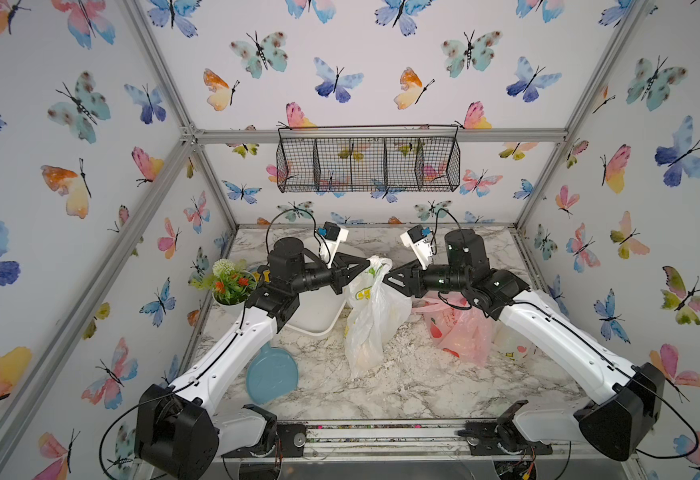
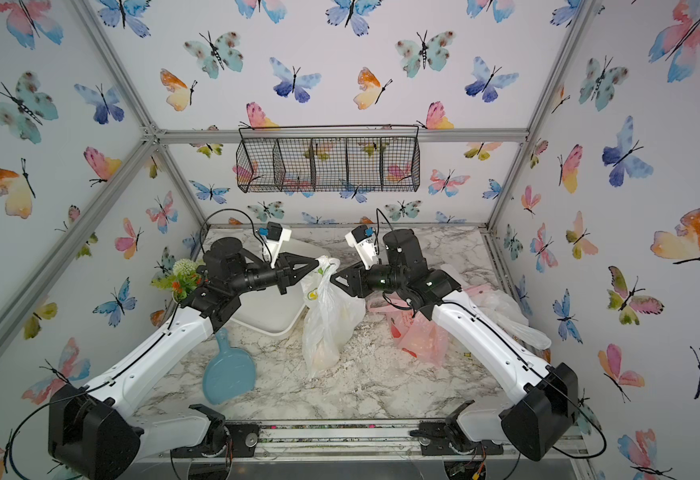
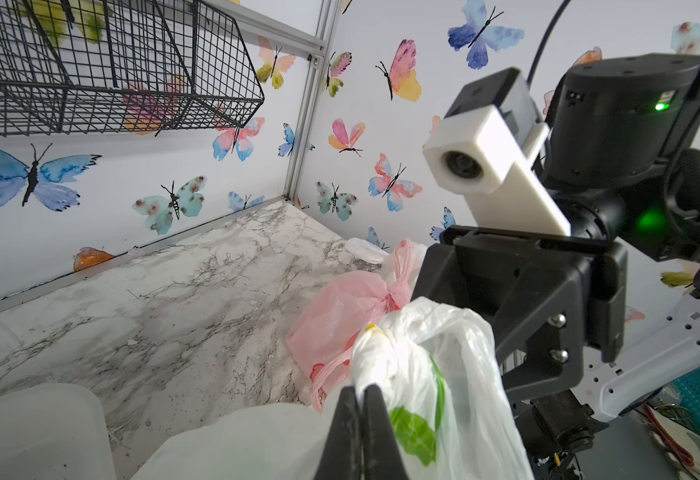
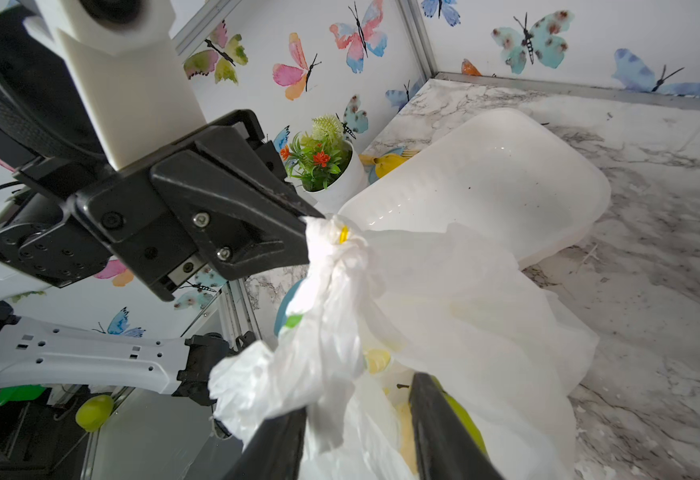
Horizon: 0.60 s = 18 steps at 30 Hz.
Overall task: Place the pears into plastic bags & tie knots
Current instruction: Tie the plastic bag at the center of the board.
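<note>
The pears (image 1: 367,353) inside the lemon-print bag (image 1: 381,307) show only as pale blurs in the top views. In the right wrist view 1 green pear (image 4: 466,419) is half hidden behind the right gripper (image 4: 360,399), whose fingers the picture's lower edge cuts off. In both top views the right arm (image 1: 547,328) crosses the bunny-print bag (image 1: 510,347) near the right edge of the tabletop (image 1: 402,382), hiding much of it. What fills the pink bag (image 1: 460,332) is too blurred to tell. The left arm (image 1: 232,353) covers part of the white tray (image 1: 319,307) and the handle end of the blue paddle-shaped board (image 1: 271,374). Behind the tray a yellow thing (image 4: 387,162), perhaps a toy banana, is mostly hidden.
</note>
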### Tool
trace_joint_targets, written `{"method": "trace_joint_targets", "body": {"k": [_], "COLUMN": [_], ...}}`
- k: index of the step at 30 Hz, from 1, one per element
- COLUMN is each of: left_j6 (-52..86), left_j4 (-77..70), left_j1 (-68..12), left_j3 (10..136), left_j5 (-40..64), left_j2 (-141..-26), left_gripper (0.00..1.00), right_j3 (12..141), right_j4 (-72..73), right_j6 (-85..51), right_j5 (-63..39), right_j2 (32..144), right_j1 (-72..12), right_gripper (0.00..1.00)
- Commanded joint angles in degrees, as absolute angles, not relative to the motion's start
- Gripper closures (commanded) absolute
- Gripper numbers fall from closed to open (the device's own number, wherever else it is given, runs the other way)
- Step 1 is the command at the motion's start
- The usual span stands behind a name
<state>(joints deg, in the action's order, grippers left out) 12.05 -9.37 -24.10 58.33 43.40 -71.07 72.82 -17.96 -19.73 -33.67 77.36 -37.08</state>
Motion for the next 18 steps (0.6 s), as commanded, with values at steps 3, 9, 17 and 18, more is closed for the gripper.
{"method": "trace_joint_targets", "body": {"k": [3, 9, 17, 18], "left_j6": [11.78, 12.07, 7.41, 7.60], "left_j4": [-10.42, -9.95, 7.83, 9.00], "left_j1": [-23.91, -23.84, -16.27, -15.73], "left_j3": [57.92, 58.36, 60.80, 60.71], "left_j5": [44.85, 45.50, 47.56, 47.57], "left_j2": [-70.92, -70.29, -65.11, -63.99], "left_gripper": [1.00, 1.00, 1.00, 1.00], "right_j3": [72.80, 72.02, 72.31, 71.87], "right_j4": [-11.67, -11.11, -31.32, -33.29], "right_j6": [-26.70, -29.61, -14.17, -12.83], "right_j5": [-39.39, -36.57, -21.36, -19.38], "right_j2": [76.99, 76.98, 73.54, 73.40], "right_j1": [-37.66, -37.69, -36.05, -35.72], "right_gripper": [0.59, 0.89, 0.97, 0.97]}}
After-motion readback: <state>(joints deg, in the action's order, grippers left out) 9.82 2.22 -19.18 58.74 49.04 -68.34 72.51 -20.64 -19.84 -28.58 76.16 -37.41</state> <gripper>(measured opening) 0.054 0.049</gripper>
